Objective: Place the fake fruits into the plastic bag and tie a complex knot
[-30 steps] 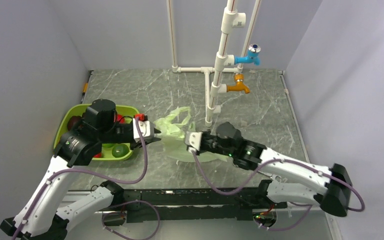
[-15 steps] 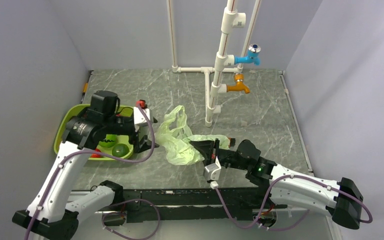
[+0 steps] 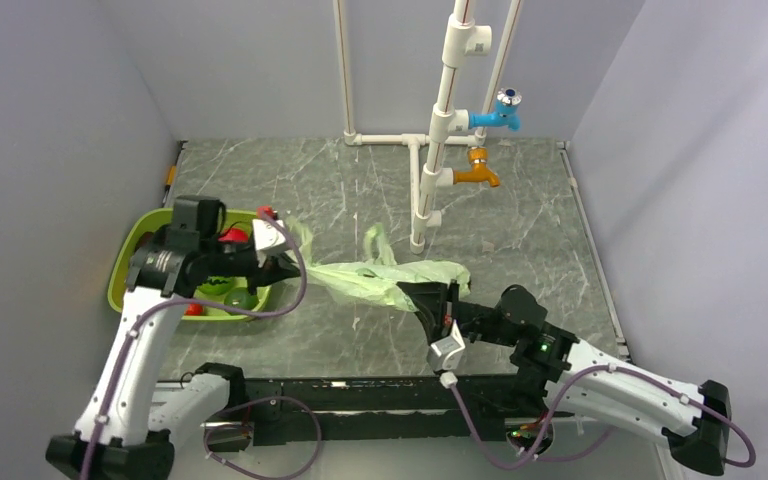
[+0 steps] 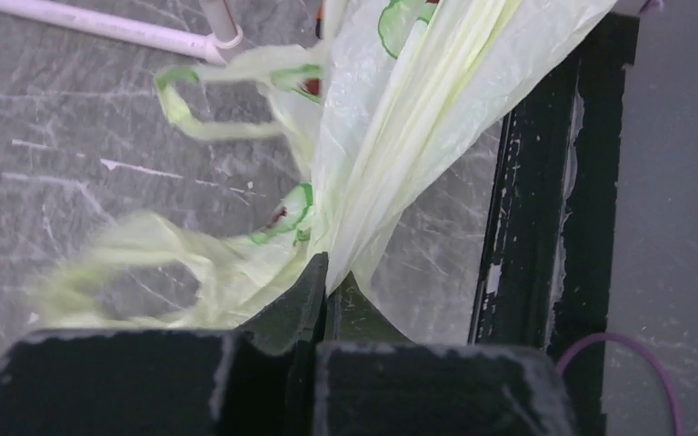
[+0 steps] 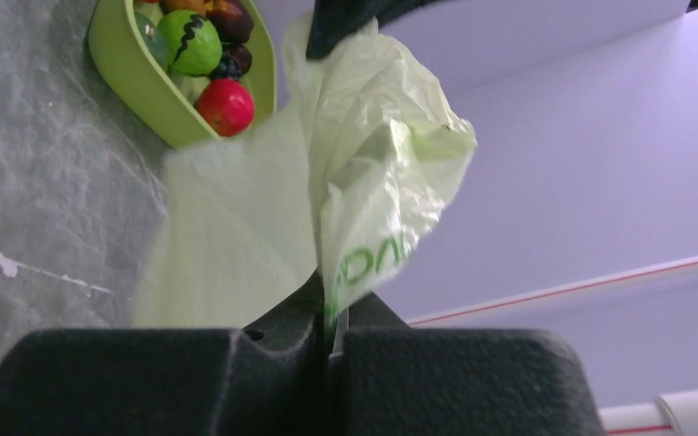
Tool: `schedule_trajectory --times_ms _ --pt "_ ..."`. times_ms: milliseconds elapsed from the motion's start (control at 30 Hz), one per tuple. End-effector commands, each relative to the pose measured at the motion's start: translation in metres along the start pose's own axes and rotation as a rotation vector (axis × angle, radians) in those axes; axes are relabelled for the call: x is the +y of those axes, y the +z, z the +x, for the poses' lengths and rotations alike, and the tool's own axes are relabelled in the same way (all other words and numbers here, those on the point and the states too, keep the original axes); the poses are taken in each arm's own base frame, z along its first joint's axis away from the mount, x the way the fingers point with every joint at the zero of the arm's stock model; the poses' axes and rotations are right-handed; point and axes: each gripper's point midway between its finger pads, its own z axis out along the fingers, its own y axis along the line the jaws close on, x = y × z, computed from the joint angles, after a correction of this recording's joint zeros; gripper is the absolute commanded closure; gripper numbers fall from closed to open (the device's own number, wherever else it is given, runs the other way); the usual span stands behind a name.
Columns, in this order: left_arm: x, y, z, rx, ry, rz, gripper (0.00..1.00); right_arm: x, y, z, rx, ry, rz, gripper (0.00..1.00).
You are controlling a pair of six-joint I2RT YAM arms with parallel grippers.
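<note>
The pale green plastic bag (image 3: 375, 281) hangs stretched between my two grippers above the table. My left gripper (image 3: 292, 266) is shut on its left end, my right gripper (image 3: 422, 294) on its near edge. One loop handle (image 3: 372, 240) sticks up at the middle. In the left wrist view the jaws (image 4: 327, 272) pinch the gathered film (image 4: 400, 118); a handle loop (image 4: 191, 118) dangles. The right wrist view has its jaws (image 5: 327, 309) closed on the bag (image 5: 363, 154). The fake fruits lie in the tray: a green one (image 5: 186, 41), a red one (image 5: 225, 104), a maroon one (image 5: 232, 18).
The lime-green tray (image 3: 125, 270) sits at the left under my left arm. A white pipe stand (image 3: 425, 190) with a blue tap (image 3: 505, 110) and an orange tap (image 3: 480, 172) rises just behind the bag. Grey walls close in both sides. The black rail (image 4: 545, 182) marks the near edge.
My left gripper opened and shut again on the bag's left end. The right arm drew back toward the near edge, and the bag went from a crumpled heap to a taut band.
</note>
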Motion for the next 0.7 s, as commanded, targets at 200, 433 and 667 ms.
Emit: schedule_trajectory --times_ms 200,433,667 --pt "0.040 -0.045 0.034 -0.063 -0.196 -0.315 0.93 0.002 -0.027 0.018 0.155 0.206 -0.043 1.00" --pt "-0.004 -0.045 -0.036 -0.090 0.054 -0.059 0.01 -0.009 0.010 0.006 0.117 0.403 -0.142 1.00" --pt "-0.041 -0.005 -0.064 -0.146 0.099 0.125 0.01 -0.009 0.033 0.006 0.124 0.502 -0.201 1.00"
